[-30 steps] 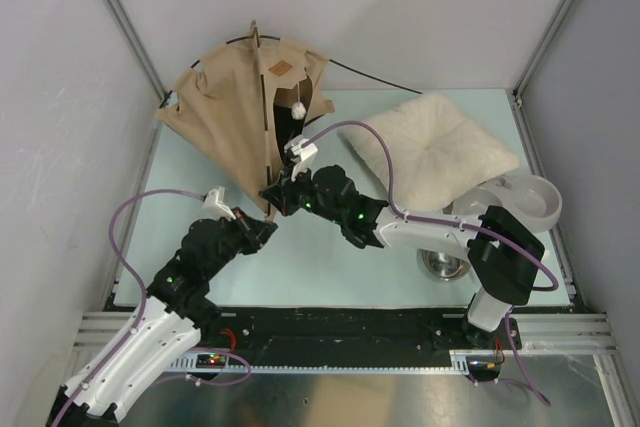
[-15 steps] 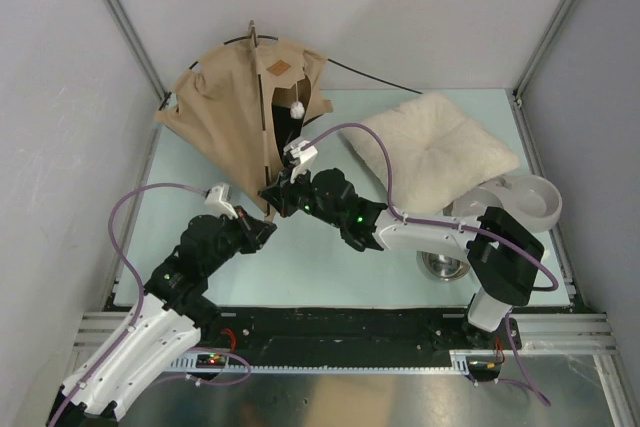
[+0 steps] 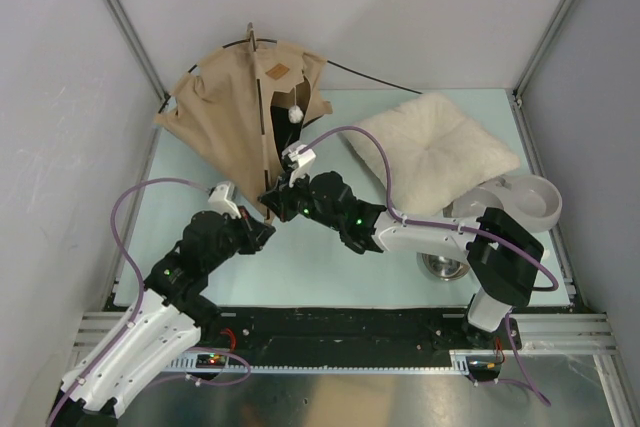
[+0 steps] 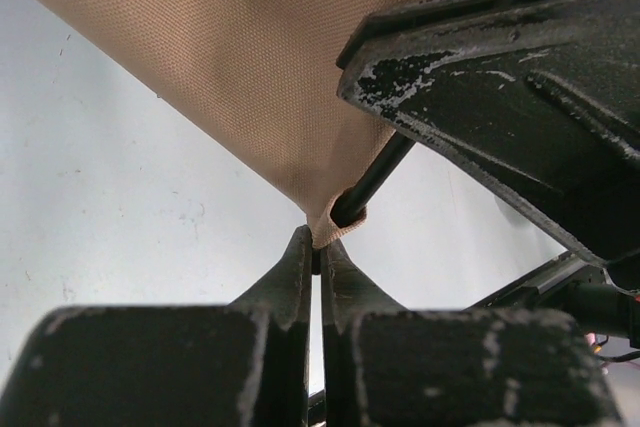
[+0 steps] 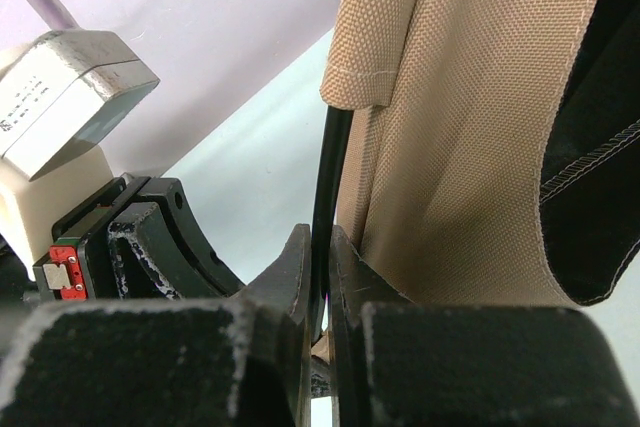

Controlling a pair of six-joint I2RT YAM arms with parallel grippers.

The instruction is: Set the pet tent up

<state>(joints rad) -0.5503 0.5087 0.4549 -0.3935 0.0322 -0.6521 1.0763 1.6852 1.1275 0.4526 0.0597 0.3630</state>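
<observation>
Table [image 3: 330,272]: pet tent [image 3: 225,122] nudged left; left pincer [image 4: 313,244], right pincer [image 5: 318,239] stay clamped.

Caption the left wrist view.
Left jaws shut on the pet tent corner, where a black pole enters its pocket.

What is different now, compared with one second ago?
The pet tent leaned slightly left, its pom-pom shifting with it. Left gripper jaws stay shut on its corner fabric, right gripper jaws on its pole. Pillow unmoved.
</observation>
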